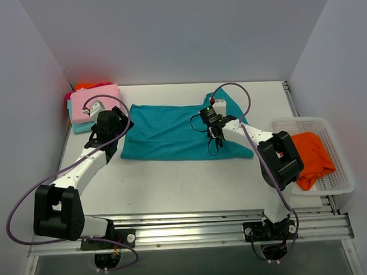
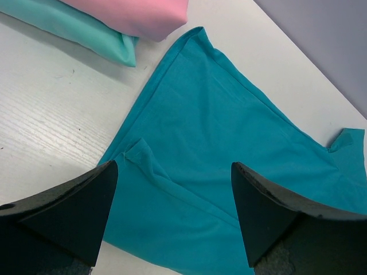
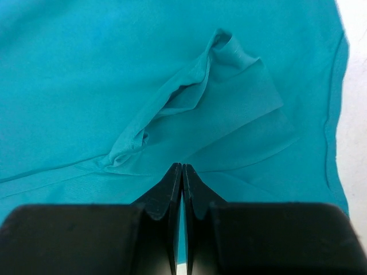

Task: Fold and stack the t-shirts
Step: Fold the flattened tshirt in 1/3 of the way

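Observation:
A deep teal t-shirt (image 1: 165,135) lies spread flat mid-table. My left gripper (image 1: 106,139) hovers open over its left edge; in the left wrist view the jaws (image 2: 173,166) stand wide apart above the teal cloth (image 2: 218,132), holding nothing. My right gripper (image 1: 213,150) is shut near the shirt's front right. In the right wrist view its tips (image 3: 182,166) meet where creases in the teal cloth (image 3: 86,86) converge, beside a rumpled sleeve (image 3: 229,63). Folded pink (image 1: 95,101) and pale aqua (image 1: 80,126) shirts are stacked at the back left. A bright orange shirt (image 1: 311,157) lies in the basket.
The white mesh basket (image 1: 342,180) stands at the right table edge. Something orange (image 1: 85,86) shows behind the back-left stack. White walls close in on the left, back and right. The pink shirt (image 2: 143,14) and the aqua shirt (image 2: 69,26) show in the left wrist view.

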Available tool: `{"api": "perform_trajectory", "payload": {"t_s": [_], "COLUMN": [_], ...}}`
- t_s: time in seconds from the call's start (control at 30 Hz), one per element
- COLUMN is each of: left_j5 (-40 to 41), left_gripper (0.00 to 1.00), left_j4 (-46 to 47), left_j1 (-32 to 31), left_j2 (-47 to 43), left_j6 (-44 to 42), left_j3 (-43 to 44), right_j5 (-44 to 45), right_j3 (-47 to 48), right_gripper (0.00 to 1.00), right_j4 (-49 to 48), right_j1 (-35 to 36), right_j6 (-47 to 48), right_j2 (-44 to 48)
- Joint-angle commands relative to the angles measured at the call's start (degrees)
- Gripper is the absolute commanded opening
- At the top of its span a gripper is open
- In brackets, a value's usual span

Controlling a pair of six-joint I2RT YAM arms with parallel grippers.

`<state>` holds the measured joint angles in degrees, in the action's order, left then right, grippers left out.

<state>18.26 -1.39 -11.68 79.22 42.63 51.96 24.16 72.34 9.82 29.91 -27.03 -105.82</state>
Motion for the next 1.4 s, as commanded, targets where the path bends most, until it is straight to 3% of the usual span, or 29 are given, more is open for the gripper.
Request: {"api": "perform_trajectory", "payload": {"t_s": [0.0,0.37,1.0,1.37], "left_j5": [-0.7,-1.0,-2.3,-2.4], "left_gripper": [0.89,0.89,0.89,0.89], "left_j4": [3.6,5.1,7.0,7.2], "left_j1": [0.0,0.3,1.2,1.9], "left_j2": [0.1,-0.1,0.4,1.5], "left_j6": [-1.1,-1.1,-1.2,-1.7], "left_j3": [-0.5,-2.3,-3.0,-2.9], "right_j5": [0.0,-2.5,-3.2,-9.7], "right_j3": [0.7,6.1,25.0,28.6], "right_gripper": [0.0,0.0,0.0,0.0], "right_j4": [0.7,0.6,6.2,-1.1], "right_j1": [-0.8,-2.8,-2.6,-6.4], "right_j6": [-0.8,-0.7,0.2,0.0], "right_j2": [-2.1,-10.0,-20.4,-27.2]}}
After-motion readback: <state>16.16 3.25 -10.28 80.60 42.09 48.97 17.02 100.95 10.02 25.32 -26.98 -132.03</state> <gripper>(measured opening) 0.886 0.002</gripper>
